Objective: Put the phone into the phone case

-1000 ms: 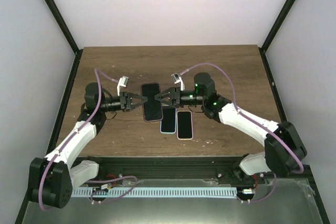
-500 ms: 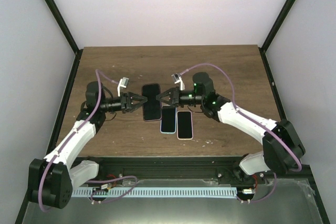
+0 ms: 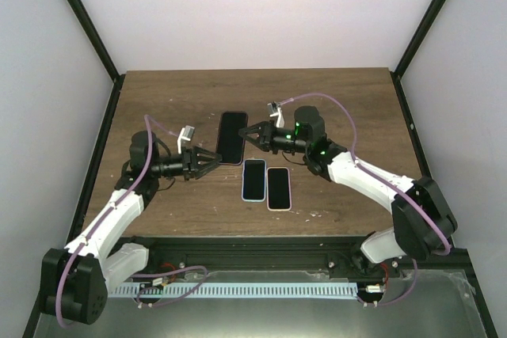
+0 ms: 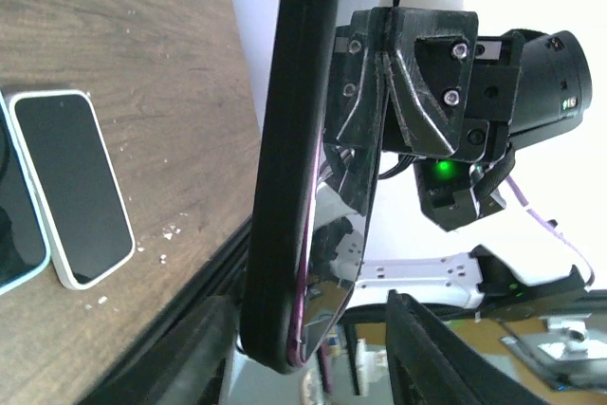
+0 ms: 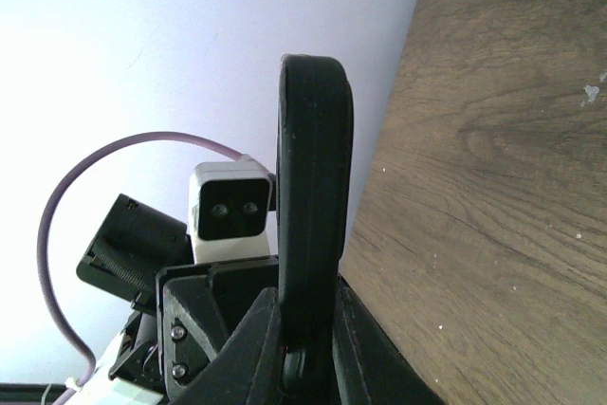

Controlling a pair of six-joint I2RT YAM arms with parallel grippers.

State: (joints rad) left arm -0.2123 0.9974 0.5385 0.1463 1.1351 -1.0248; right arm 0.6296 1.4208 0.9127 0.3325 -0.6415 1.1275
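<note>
— Where is the black case (image 3: 231,137) right now?

— In the right tool (image 3: 245,137). Its fingers are pressed together on the case's right long edge, roughly halfway along. From overhead the case sits a little left of the middle of the tabletop (image 3: 348,108), its long side pointing away from the arms.

— Is it lying on the wood?

— It looks lifted. Both wrist views show it edge-on with the pale wall behind it.

— And the phone?

— From the left wrist, a glossy dark face shows inside the case's thick rim, with a thin purple line running along the edge. I can't tell whether the phone is fully seated.

— What about the left tool (image 3: 210,162)?

— Its fingers (image 4: 204,353) are spread apart and hold nothing. It points at the near left corner of the case, close to it, without touching it as far as I can see.

— Anything else on the tabletop?

— Two more phones lie flat, screens up, just beside each other, nearer the arms than the case: a blue-rimmed phone (image 3: 253,179) on the left and a white-rimmed phone (image 3: 278,187) on the right.
</note>
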